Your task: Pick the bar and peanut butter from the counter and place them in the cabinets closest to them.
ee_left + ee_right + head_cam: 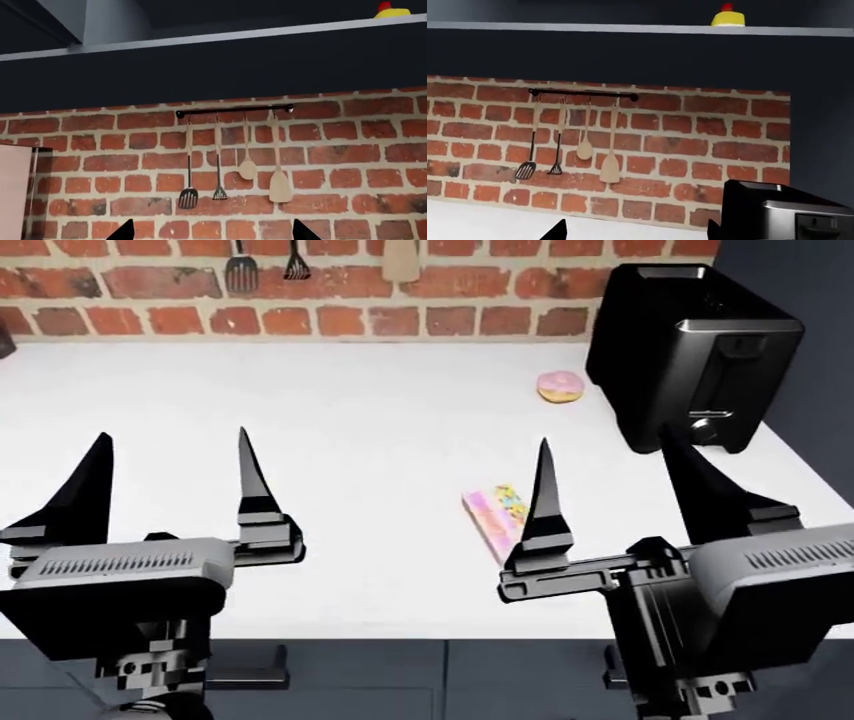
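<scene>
I see the white counter [334, 440] in front of a red brick wall [441, 310]. My left gripper [174, 475] is wide open over a bare part. My right gripper [621, 480] is open too. The pink bar [491, 515] lies flat just beside its left finger. A pink donut [561, 387] sits near a big black machine [687, 355].

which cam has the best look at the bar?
Head view: the bar lies flat on the counter, its near end partly hidden behind the right gripper. Both wrist views face the brick wall and show none of it.
</scene>
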Controlling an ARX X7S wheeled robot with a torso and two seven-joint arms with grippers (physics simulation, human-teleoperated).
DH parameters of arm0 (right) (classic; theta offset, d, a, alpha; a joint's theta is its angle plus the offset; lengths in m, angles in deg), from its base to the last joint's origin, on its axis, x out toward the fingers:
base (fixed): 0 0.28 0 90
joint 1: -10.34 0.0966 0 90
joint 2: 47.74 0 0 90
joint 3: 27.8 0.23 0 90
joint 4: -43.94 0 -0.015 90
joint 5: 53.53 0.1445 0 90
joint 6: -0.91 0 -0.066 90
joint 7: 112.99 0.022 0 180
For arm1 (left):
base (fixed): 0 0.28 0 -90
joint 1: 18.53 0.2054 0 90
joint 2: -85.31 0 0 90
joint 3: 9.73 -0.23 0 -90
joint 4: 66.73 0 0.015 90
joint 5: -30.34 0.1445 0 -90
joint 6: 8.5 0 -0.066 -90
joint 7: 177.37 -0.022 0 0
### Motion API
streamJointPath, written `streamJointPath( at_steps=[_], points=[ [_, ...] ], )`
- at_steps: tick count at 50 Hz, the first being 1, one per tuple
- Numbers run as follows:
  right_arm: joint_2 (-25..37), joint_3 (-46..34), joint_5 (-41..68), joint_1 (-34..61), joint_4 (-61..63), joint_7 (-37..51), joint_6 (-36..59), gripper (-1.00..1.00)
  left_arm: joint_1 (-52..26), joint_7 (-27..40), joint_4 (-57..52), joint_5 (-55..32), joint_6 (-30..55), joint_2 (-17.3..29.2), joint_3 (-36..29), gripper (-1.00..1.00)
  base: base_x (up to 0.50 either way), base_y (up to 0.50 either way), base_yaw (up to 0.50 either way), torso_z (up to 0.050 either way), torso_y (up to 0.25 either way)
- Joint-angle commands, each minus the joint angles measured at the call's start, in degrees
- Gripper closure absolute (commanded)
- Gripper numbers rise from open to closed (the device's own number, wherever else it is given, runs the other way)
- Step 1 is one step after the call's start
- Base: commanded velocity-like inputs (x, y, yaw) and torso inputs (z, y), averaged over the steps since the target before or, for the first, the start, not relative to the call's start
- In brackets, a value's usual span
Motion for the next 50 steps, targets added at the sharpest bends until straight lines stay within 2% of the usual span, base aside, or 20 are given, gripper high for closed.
streamJointPath(
  at_steps=[1,11,17,35,50],
  points=[
    [-0.1,0.9,3.2,0.4,-0.3,0.5,1.3,-1.00,0.0,0.8,-0.3,-0.5,0.4,0.8,-0.6,-1.00,0.50,0.00,0.00,0.000,0.000],
    [-1.8,5.1,13.5,6.9,-3.0,0.9,24.0,-1.00,0.0,1.3,-0.8,-1.0,0.6,1.5,-1.0,-1.00,0.05,0.00,0.00,0.000,0.002],
    [-2.6,8.0,18.0,7.6,-4.5,-0.7,31.1,-1.00,0.1,1.6,-0.7,-1.2,0.3,1.8,-1.3,-1.00,0.00,0.00,0.00,0.000,0.000],
    [0.0,3.4,17.5,7.3,-14.9,-2.4,29.4,-1.00,0.1,2.4,-0.6,-1.7,0.4,2.8,-2.0,-1.00,0.00,0.00,0.00,0.000,0.000],
    [1.1,1.5,15.5,12.2,-23.1,-0.9,31.4,-1.00,-0.1,2.9,-0.7,-2.4,0.4,3.5,-2.3,-1.00,0.00,0.00,0.00,0.000,0.000]
  ],
)
